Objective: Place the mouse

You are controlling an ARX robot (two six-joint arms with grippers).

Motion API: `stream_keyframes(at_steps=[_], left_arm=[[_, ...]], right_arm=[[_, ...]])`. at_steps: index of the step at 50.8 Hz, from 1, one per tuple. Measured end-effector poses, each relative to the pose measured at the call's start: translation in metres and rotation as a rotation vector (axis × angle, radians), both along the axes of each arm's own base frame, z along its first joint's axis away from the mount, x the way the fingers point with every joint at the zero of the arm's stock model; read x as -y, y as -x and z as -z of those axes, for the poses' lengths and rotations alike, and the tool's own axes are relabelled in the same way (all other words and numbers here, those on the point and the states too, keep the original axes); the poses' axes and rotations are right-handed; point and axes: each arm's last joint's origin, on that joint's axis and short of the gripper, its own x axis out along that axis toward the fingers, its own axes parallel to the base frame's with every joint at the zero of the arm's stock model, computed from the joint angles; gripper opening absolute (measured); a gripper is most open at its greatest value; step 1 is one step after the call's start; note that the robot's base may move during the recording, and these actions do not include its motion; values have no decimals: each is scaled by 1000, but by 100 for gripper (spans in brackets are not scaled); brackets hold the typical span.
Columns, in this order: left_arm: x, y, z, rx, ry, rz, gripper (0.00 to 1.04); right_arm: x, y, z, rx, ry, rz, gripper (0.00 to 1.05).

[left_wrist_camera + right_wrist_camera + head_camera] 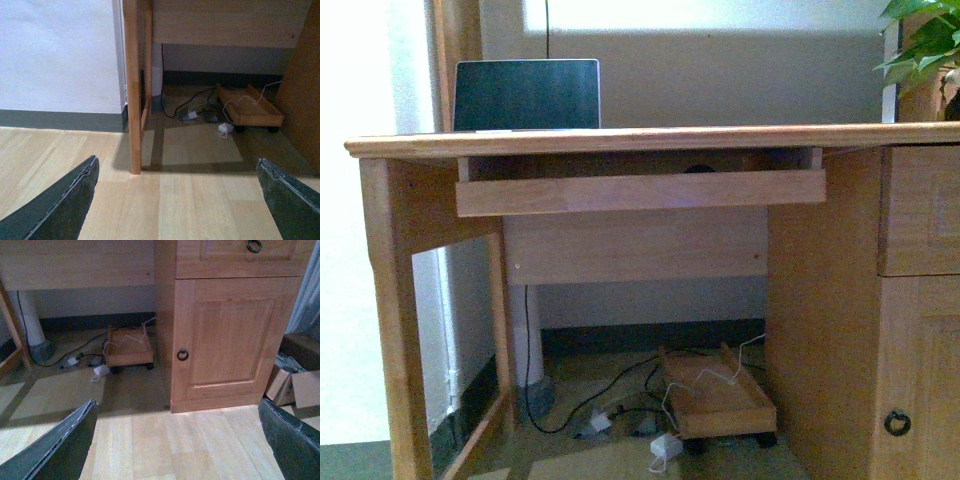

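Note:
Only the dark domed top of the mouse (699,168) shows in the front view, peeking over the front board of the pulled-out keyboard tray (640,192) under the desk top (650,138). Neither arm appears in that view. My left gripper (175,200) hangs open low over the wooden floor, in front of the desk's left leg (132,90), with nothing between its dark fingers (60,205). My right gripper (175,440) is open too, empty, over the floor before the cabinet door (230,335).
A laptop (527,95) stands open on the desk at the back left, a plant (925,45) at the right end. Under the desk lie cables (620,415) and a wheeled wooden stand (715,395). Cardboard boxes (295,385) sit right of the cabinet.

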Motion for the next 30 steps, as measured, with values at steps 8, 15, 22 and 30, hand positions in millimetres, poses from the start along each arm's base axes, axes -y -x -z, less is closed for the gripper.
stream_keyframes(at_steps=[8, 15, 22, 30], left_arm=[[0, 0, 0, 0, 0, 0, 97], [0, 0, 0, 0, 0, 0, 97], [0, 0, 0, 0, 0, -1, 97], [0, 0, 0, 0, 0, -1, 97]], right_arm=[[0, 0, 0, 0, 0, 0, 97], [0, 0, 0, 0, 0, -1, 97], [0, 0, 0, 0, 0, -1, 97], [0, 0, 0, 0, 0, 0, 97]])
